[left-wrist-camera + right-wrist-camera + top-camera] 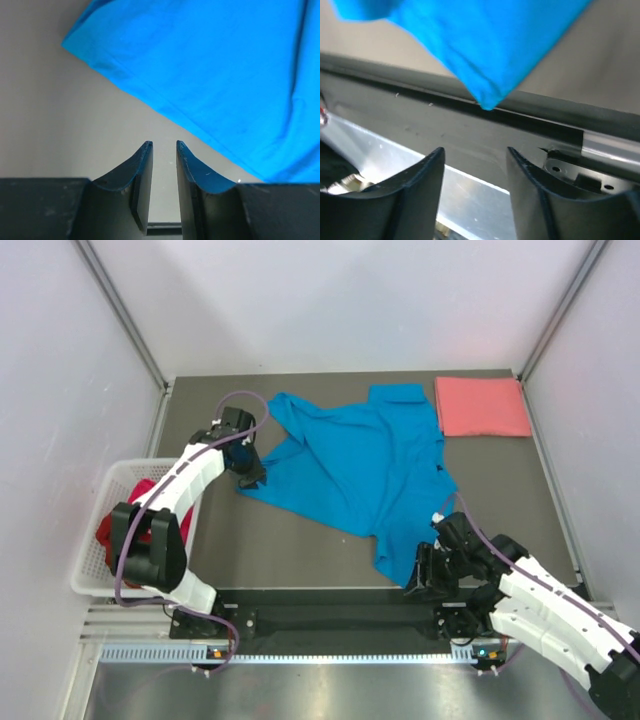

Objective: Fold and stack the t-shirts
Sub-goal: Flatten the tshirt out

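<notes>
One shirt done: salmon pink shirt [483, 407] folded flat, far right corner of table [300, 540]. Bright blue shirt [360, 465] mid-table, spread, rumpled, unfolded. Red shirts [108, 530] wait in basket [88, 570]. Left gripper [164, 145] narrow, empty, beside blue hem. Right gripper [476, 150] wider, empty, at near corner.

No text, label, brand or number can be read in any view. The blue t-shirt [215, 65], just ahead of the left claw [164, 145], is plain cloth with no legible print or tag. The dark rail [445, 125] ahead of the right claw [475, 150] bears no readable marking. The folded pink t-shirt [482, 407], well beyond both claws, is plain too.
</notes>
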You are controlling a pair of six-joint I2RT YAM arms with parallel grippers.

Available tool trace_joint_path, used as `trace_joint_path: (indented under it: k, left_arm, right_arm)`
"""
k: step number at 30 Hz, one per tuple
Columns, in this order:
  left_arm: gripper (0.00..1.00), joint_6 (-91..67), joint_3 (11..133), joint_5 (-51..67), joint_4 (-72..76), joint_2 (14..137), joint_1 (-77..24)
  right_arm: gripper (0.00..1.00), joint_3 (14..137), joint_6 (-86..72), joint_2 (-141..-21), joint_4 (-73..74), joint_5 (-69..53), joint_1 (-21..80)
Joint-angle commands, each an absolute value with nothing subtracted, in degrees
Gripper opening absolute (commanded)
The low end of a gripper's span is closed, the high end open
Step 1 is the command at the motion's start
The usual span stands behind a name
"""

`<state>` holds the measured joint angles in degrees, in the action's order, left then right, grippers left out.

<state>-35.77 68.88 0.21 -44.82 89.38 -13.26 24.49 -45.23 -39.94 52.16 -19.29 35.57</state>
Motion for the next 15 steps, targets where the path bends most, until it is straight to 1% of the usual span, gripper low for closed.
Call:
trace_joint_path:
  k: [1, 3, 5, 8, 11, 12, 14, 15]
  left_arm:
    - [0.31, -37.97, 67.42, 2.11, -44.38, 85.26, -13.18]
    - [0.30, -38.23, 66.80, 2.02, -44.82, 83.94, -13.18]
    - [0.27, -37.97, 65.83, 2.11, -44.74, 83.06, -13.18]
    - [0.27, -37.79, 65.22, 2.02, -44.82, 81.57, -13.18]
    - [0.26, -37.62, 64.51, 3.08, -44.56, 80.78, -13.18]
    - [0.26, -37.70, 64.25, 3.51, -44.21, 80.51, -13.18]
    - [0.25, -37.97, 63.28, 4.22, -43.86, 79.46, -13.18]
    - [0.24, -38.14, 63.02, 4.39, -43.07, 79.11, -13.18]
  right_arm:
    - [0.51, 24.61, -52.81, -41.39, 50.71, -16.27, 36.56]
    - [0.50, 24.87, -54.84, -41.66, 51.33, -14.95, 36.56]
    - [0.50, 25.40, -57.20, -40.70, 51.50, -14.15, 36.56]
    - [0.47, 25.40, -61.85, -38.24, 53.34, -10.04, 36.47]
    - [0.39, 24.35, -66.52, -36.83, 54.14, -8.36, 36.48]
    - [0.34, 24.17, -67.58, -36.74, 54.49, -8.09, 36.56]
    - [0.29, 23.30, -71.08, -36.74, 54.58, -8.00, 36.56]
    - [0.29, 23.03, -72.15, -36.39, 54.49, -7.91, 36.56]
